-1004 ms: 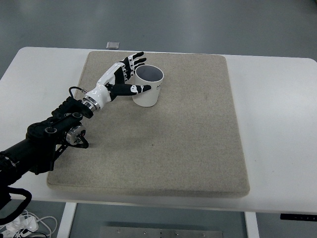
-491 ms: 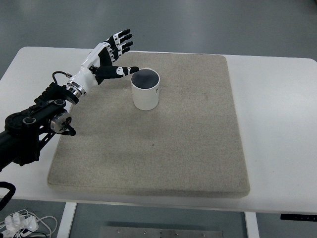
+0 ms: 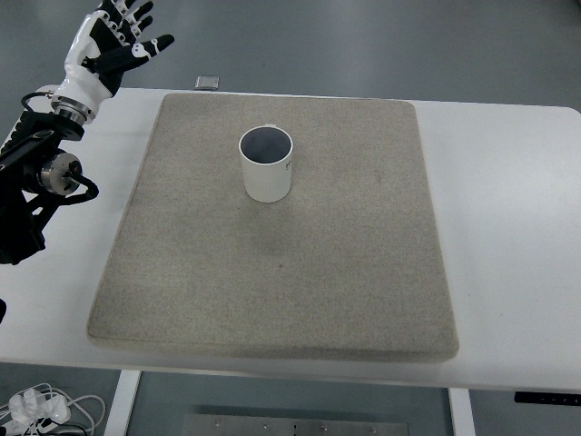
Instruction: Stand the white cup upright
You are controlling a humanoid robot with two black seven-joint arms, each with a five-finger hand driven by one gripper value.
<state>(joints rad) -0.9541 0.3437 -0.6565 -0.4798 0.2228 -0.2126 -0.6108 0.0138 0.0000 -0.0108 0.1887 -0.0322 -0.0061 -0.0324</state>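
A white cup (image 3: 267, 165) stands upright, mouth up, on the grey mat (image 3: 281, 263), in its far middle part. My left hand (image 3: 116, 38) is raised at the picture's top left corner, well away from the cup, with its fingers spread and holding nothing. The right arm is out of view.
The mat lies on a white table (image 3: 517, 227). A small grey flat object (image 3: 208, 84) sticks out past the table's far edge, beyond the mat's far left part. Cables (image 3: 36, 409) hang below the table's near left corner.
My left hand has moved away from the cup, up and to the left, out to the table's far left corner. The cup now stands upright and alone.
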